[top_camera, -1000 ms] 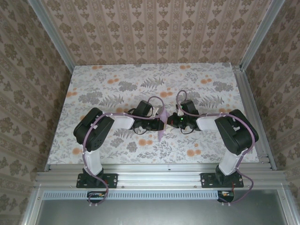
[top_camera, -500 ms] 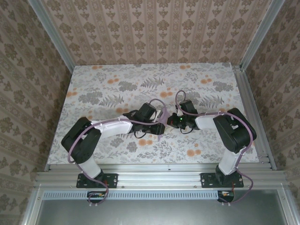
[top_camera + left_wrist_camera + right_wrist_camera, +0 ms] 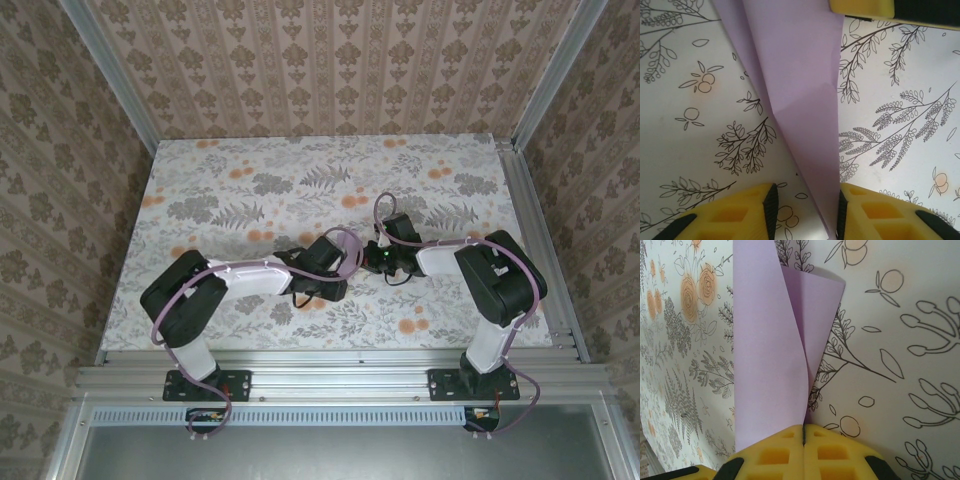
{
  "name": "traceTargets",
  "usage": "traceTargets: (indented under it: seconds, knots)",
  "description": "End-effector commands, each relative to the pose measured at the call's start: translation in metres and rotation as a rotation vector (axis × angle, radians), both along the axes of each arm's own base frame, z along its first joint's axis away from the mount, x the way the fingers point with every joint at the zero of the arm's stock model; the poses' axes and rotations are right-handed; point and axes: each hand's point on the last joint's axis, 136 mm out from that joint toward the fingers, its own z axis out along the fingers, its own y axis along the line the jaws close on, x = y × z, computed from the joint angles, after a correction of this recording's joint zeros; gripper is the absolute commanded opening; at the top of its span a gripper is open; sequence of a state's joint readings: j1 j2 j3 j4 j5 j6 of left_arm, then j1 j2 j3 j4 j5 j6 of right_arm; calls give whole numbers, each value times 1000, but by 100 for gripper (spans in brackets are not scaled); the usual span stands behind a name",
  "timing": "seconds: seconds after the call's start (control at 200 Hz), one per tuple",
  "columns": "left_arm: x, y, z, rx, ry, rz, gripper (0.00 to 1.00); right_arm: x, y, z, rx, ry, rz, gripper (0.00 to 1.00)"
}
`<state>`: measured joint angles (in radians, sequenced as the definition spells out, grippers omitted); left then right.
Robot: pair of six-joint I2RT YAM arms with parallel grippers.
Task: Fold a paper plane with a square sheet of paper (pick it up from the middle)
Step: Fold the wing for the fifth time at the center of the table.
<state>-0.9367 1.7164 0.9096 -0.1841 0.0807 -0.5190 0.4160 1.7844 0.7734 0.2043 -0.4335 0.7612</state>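
The sheet of paper (image 3: 800,85) is lavender and folded lengthwise into a tapering strip with a crease. In the left wrist view it runs down between the fingers of my open left gripper (image 3: 806,200), its narrow end lying against the right pad (image 3: 841,210). My right gripper (image 3: 804,432) is shut on the other end of the paper (image 3: 767,355), which curls away from the jaws in two layers. Seen from above, the left gripper (image 3: 340,270) and right gripper (image 3: 366,262) meet tip to tip at mid-table, the paper partly visible between them.
The floral tablecloth (image 3: 250,180) covers the table, with patterned walls on three sides and a metal rail (image 3: 330,352) at the near edge. A yellow finger of the right gripper (image 3: 862,7) shows at the top of the left wrist view.
The left arm has stretched out and its gripper has moved a little toward the near edge of the table. The upright paper between them, visible from above before, is now partly covered by the left wrist.
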Motion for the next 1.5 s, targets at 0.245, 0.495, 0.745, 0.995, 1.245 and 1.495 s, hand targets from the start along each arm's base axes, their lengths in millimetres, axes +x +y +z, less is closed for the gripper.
traceTargets:
  seconds: [0.245, 0.495, 0.745, 0.995, 1.245, 1.495]
  knots:
    - [-3, 16, -19, 161, -21, -66, 30, 7, -1, 4, -47, -24, 5, 0]
    - [-3, 26, -26, 260, -49, -110, 29, 11, 3, 8, -66, -40, 22, 0]
    - [-4, 32, -30, 322, -65, -147, 28, 17, 2, 11, -102, -52, 30, 0]
    - [-3, 32, -29, 333, -77, -162, 28, 17, 1, 3, -123, -36, 38, 0]
    - [-3, 26, -27, 328, -93, -203, 28, 17, -3, -8, -161, -20, 41, 0]
    - [-4, 22, -24, 307, -108, -240, 29, 18, -6, -13, -185, -13, 39, 0]
